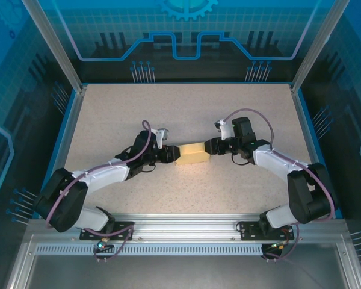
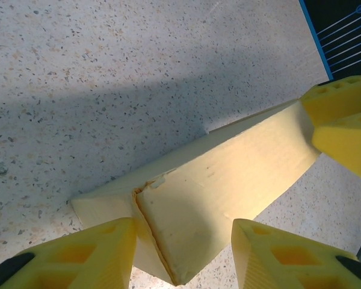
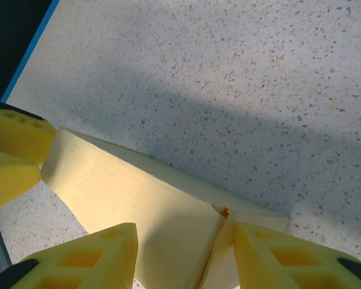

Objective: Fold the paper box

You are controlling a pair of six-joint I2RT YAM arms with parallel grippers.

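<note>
The paper box (image 1: 191, 154) is a pale yellow folded cardboard block held up above mid-table, long axis left to right. My left gripper (image 1: 171, 155) holds its left end and my right gripper (image 1: 209, 147) its right end. In the left wrist view the box (image 2: 228, 174) runs away from my left gripper (image 2: 183, 226), whose yellow fingers (image 2: 78, 256) straddle the creased end flap; the right arm's fingers (image 2: 343, 120) sit at the far end. In the right wrist view my right gripper (image 3: 185, 229) clasps the box (image 3: 126, 198) at a seam, with the left arm's fingers (image 3: 15, 153) beyond.
The speckled beige table (image 1: 186, 108) stretches out around the box. A blue rim and aluminium frame posts (image 1: 69, 72) bound it, and a metal rail (image 1: 180, 232) carries the arm bases along the near edge.
</note>
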